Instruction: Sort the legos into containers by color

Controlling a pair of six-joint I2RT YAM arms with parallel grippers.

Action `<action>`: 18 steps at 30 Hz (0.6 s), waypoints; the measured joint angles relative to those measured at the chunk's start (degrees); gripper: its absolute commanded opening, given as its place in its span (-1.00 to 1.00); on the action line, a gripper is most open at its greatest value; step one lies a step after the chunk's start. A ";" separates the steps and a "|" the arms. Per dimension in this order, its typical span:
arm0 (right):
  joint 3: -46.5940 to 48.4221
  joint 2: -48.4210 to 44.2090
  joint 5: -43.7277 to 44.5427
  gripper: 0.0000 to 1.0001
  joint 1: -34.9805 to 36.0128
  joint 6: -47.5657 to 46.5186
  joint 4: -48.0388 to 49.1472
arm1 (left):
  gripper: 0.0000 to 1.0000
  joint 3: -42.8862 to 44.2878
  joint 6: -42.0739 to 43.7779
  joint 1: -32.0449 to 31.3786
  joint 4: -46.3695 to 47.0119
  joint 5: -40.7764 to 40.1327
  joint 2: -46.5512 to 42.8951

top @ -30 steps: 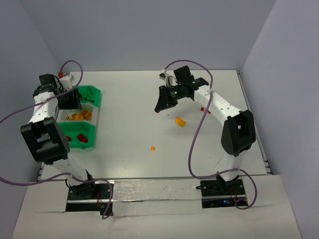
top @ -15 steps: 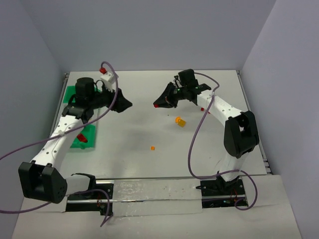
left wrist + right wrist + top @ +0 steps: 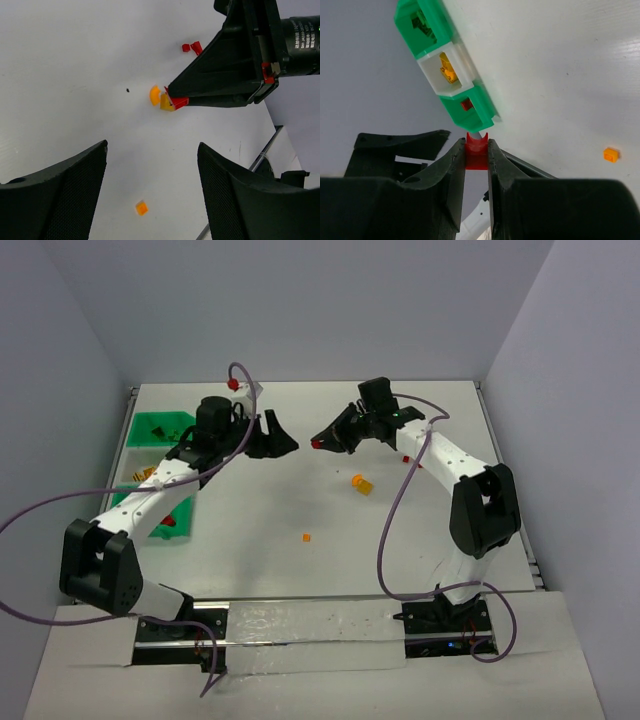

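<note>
We see the right claw [image 3: 476, 149] clenched on a red lego [image 3: 476, 158], held over the bench [image 3: 250, 530] at mid-rear. The brick juts past the fingertips, pointing left toward the left claw [image 3: 151, 150], which gapes released nearby. We cannot tell its long axis. The containers [image 3: 487, 112] sit far left.

**White table, pale walls on three sides**

Here's the white table [image 3: 300, 570], matte under soft, even light. Behind it stands a plain blue-grey back wall [image 3: 300, 310]. A left wall [image 3: 45, 370] and a right wall [image 3: 580, 390] flank it. A shiny metal strip [image 3: 310, 624] runs along its near edge.
</note>
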 measured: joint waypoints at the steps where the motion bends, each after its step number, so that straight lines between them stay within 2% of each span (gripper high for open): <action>1: 0.18 0.00 0.18 -1.00 -0.01 0.45 -0.15 | 0.51 0.27 -0.75 -1.13 0.43 -0.69 0.72; 3: 0.23 0.00 0.30 -1.00 0.01 1.32 -0.17 | 0.43 0.42 -2.15 -2.96 1.05 -2.09 1.89; 9: 0.17 0.02 -0.40 -1.00 0.01 4.29 0.15 | 0.35 3.71 -3.26 -7.07 1.81 -8.34 6.54; 18: -0.76 0.02 -1.97 -1.00 -0.01 7.87 2.40 | 0.23 5.72 -3.51 -8.67 2.32 -13.10 8.55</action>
